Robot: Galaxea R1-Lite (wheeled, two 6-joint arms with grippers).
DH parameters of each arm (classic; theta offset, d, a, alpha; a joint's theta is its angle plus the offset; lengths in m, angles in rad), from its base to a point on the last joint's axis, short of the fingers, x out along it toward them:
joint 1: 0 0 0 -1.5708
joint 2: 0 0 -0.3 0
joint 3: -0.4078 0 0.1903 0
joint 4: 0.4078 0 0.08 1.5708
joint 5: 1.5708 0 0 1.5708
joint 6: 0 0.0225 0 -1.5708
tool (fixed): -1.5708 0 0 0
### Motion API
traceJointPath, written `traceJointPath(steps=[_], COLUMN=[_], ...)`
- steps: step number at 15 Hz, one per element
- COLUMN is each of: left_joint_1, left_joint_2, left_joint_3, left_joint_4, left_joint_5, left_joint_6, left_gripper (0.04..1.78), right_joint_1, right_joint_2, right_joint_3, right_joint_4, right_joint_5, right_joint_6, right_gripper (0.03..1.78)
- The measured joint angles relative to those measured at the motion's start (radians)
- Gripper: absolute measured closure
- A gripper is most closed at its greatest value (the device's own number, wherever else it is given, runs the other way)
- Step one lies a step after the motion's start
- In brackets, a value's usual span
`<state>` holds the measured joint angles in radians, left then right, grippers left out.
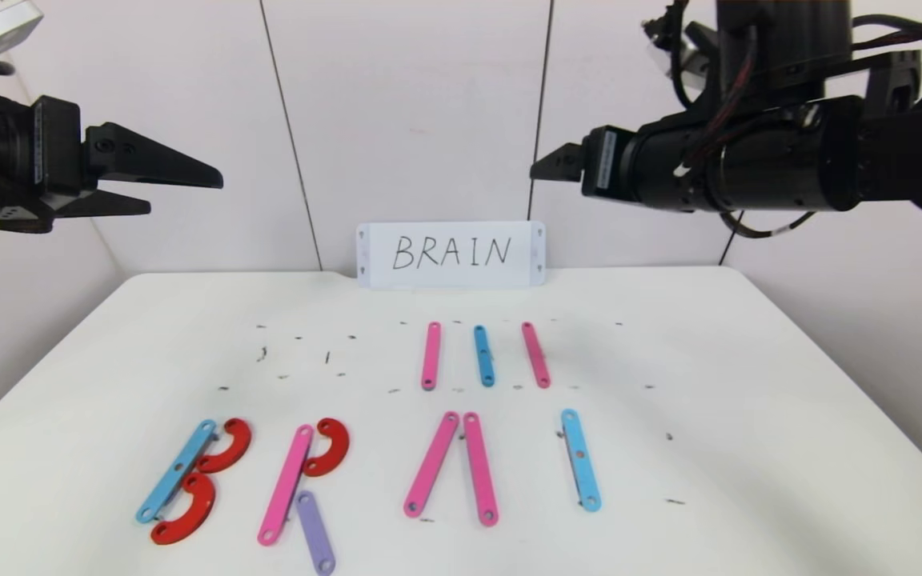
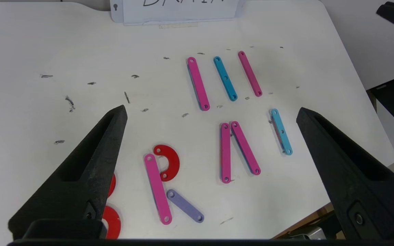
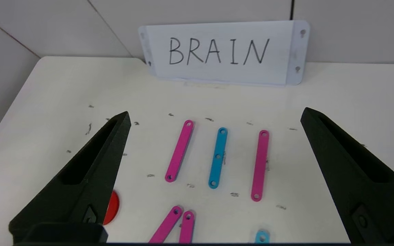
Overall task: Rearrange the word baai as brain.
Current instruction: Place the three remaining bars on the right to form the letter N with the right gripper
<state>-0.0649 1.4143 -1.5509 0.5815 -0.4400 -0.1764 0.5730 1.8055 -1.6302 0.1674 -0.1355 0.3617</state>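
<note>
The strip letters lie in a front row on the white table (image 1: pixel 749 384). A light-blue bar (image 1: pixel 177 470) with two red curves (image 1: pixel 227 446) forms a B. A pink bar (image 1: pixel 286 486), a red curve (image 1: pixel 329 446) and a purple bar (image 1: pixel 315 532) form an R. Two pink bars (image 1: pixel 431 464) lean together at the top. A light-blue bar (image 1: pixel 580 459) stands alone on the right. My left gripper (image 1: pixel 185 194) hangs open and empty high at the left; it also shows in the left wrist view (image 2: pixel 211 109). My right gripper (image 3: pixel 214 112) is open and empty high at the right.
Behind the row lie three loose bars: pink (image 1: pixel 430 355), light-blue (image 1: pixel 484 355) and pink (image 1: pixel 535 354). A white card with handwritten BRAIN (image 1: pixel 450 254) leans on the back wall. Small dark marks dot the tabletop.
</note>
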Motion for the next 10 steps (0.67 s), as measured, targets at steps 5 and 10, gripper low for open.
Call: traceJointPath(steps=[5,10], left_joint_1=[0.0,-0.001], left_joint_2=[-0.007,-0.013], left_joint_3=[0.001,0.004], left_joint_4=[-0.001,0.0], left_joint_5=[-0.001,-0.001], left_joint_6=[0.003,0.003], left_gripper=[0.09,0.09], right_joint_1=[0.118,0.166], right_joint_2=[0.108,0.259], right_joint_3=[-0.009,-0.081], right_joint_4=[-0.024,-0.061], right_joint_5=[-0.084,-0.167], right_joint_6=[0.056,0.059], right_gripper=[0.07,0.07])
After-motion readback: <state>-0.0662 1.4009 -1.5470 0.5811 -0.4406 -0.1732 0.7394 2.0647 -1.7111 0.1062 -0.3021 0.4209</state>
